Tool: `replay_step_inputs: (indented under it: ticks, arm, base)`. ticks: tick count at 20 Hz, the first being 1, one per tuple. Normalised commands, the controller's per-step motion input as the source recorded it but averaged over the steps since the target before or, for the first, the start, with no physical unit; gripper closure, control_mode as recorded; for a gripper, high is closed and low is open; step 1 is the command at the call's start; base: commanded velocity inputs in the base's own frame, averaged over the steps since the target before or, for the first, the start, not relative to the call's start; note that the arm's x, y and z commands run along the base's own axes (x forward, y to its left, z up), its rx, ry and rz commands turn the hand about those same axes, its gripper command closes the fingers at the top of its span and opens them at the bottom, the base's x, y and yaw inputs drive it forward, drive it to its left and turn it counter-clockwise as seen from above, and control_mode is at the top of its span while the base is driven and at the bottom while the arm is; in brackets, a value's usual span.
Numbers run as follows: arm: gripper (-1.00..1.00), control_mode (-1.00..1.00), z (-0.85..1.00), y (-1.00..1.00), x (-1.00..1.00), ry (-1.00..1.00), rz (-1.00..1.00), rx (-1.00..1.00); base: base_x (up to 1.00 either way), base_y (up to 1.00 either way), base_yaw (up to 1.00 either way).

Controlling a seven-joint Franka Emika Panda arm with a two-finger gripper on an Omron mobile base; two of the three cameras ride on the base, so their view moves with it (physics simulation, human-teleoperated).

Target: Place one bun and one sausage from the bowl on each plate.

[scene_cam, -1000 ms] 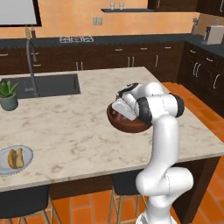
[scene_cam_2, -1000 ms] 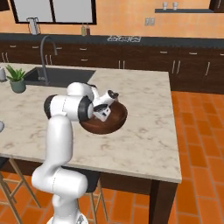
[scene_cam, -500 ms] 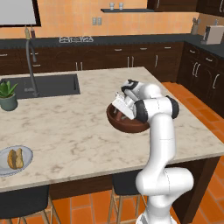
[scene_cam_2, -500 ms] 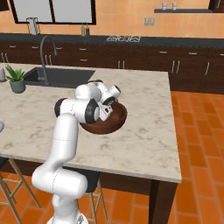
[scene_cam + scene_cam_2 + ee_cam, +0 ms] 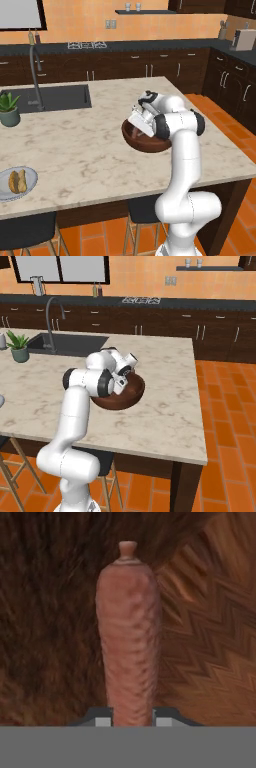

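Down inside the bowl (image 5: 150,142), right of counter centre: gripper (image 5: 131,719) pinching the sausage (image 5: 129,632) at its near end. Likely light, soft, slightly slick; a mid-length hold would swing less.

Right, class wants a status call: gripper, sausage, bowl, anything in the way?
Gripper down in the bowl, shut on the sausage. Sausage lying on the bowl floor, not lifted. One plate at the counter's near left, holding just a bun. Nothing in the way.

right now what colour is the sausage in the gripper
Pinkish reddish-brown, with a mottled skin; the sausage shows best in the hand view.
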Motion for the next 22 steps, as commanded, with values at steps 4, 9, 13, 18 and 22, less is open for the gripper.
replay_step_inputs:
  ticks: [4,9,13,18,22]
  arm:
    - [1.00,-1.00,-1.00,0.47,-1.00,-0.44,0.00,0.00]
    - [1.00,-1.00,-1.00,0.77,-1.00,-0.24,0.00,-0.02]
    - [1.00,-1.00,-0.91,0.62,-0.70,0.11,0.00,0.02]
    - [1.00,-1.00,0.16,-0.04,0.00,0.16,0.00,0.11]
    - [1.00,-1.00,0.84,-0.06,0.00,0.05,0.00,0.15]
  base:
    - [0.00,0.00,0.00]
    - [0.00,0.00,0.00]
    - [0.00,0.00,0.00]
    - [0.00,0.00,0.00]
    - [0.00,0.00,0.00]
